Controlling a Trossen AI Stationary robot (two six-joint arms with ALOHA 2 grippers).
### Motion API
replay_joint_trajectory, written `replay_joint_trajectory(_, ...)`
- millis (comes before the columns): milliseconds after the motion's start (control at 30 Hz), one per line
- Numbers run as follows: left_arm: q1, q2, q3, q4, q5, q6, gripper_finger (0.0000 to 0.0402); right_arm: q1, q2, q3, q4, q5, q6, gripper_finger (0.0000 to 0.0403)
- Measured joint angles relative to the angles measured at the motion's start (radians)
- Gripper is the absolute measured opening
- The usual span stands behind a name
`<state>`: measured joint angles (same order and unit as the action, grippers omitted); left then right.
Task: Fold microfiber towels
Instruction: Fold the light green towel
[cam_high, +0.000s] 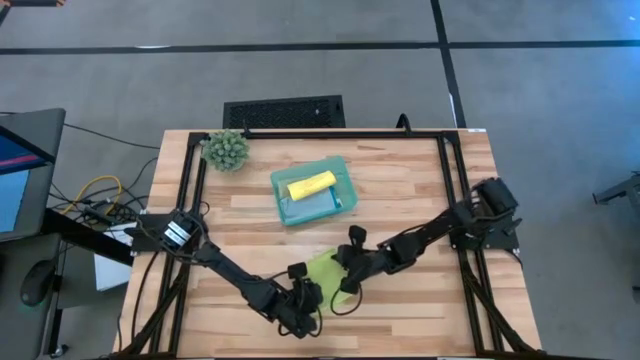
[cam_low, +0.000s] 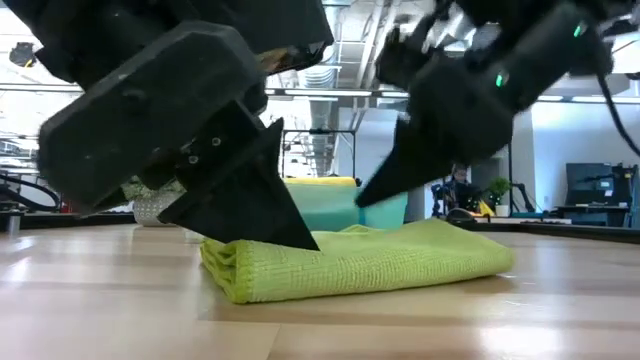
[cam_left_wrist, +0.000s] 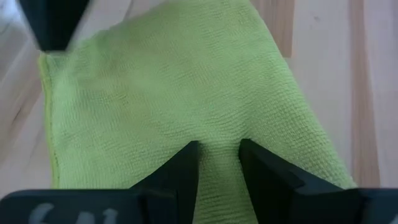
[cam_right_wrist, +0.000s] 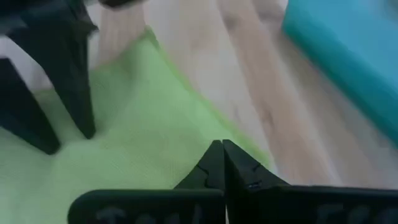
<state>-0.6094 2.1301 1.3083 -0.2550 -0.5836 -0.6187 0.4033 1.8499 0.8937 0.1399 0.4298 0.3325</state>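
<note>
Lime green towel (cam_low: 360, 262) folded on table (cam_low: 520, 320). Left gripper (cam_left_wrist: 219, 155) partly open, fingertips pressing on cloth. Right gripper (cam_right_wrist: 222, 152) fully closed at towel edge, nothing visibly pinched.

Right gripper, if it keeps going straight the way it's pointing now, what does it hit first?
The right gripper, shut, points down at the lime green towel; it would likely meet that cloth first, if not already touching.
</note>
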Motion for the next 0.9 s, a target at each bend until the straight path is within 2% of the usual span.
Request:
replay_joint_trajectory(167,-0.019,-0.006,0.016,-0.017,-0.023,0.064,0.0114,0.02,-0.038,0.001,0.0,0.017,0.0,0.0013)
replay_joint_trajectory(333,-0.022,-0.006,0.065,-0.076,-0.029,0.082,0.0114,0.002,0.045,0.0,0.027,-0.014,-0.006,0.0012)
replay_joint_trajectory(467,-0.029,-0.006,0.145,-0.29,-0.07,-0.048,0.0114,-0.007,0.082,0.001,0.026,0.005,-0.01,0.0011)
replay_joint_trajectory(633,-0.064,-0.007,0.192,-0.537,-0.246,-0.26,0.0114,0.0,0.049,0.0,-0.008,0.034,-0.019,0.0011)
replay_joint_trajectory(700,-0.071,-0.007,0.191,-0.613,-0.269,-0.342,0.0114,0.012,0.011,0.001,-0.037,0.068,-0.019,0.0011)
replay_joint_trajectory(800,-0.071,-0.008,0.143,-0.626,-0.244,-0.386,0.0114,0.047,-0.04,0.001,-0.081,0.074,-0.032,0.0012)
replay_joint_trajectory(900,-0.071,-0.007,0.086,-0.57,-0.217,-0.376,0.0114,0.088,-0.061,0.001,-0.077,-0.013,-0.067,0.0014)
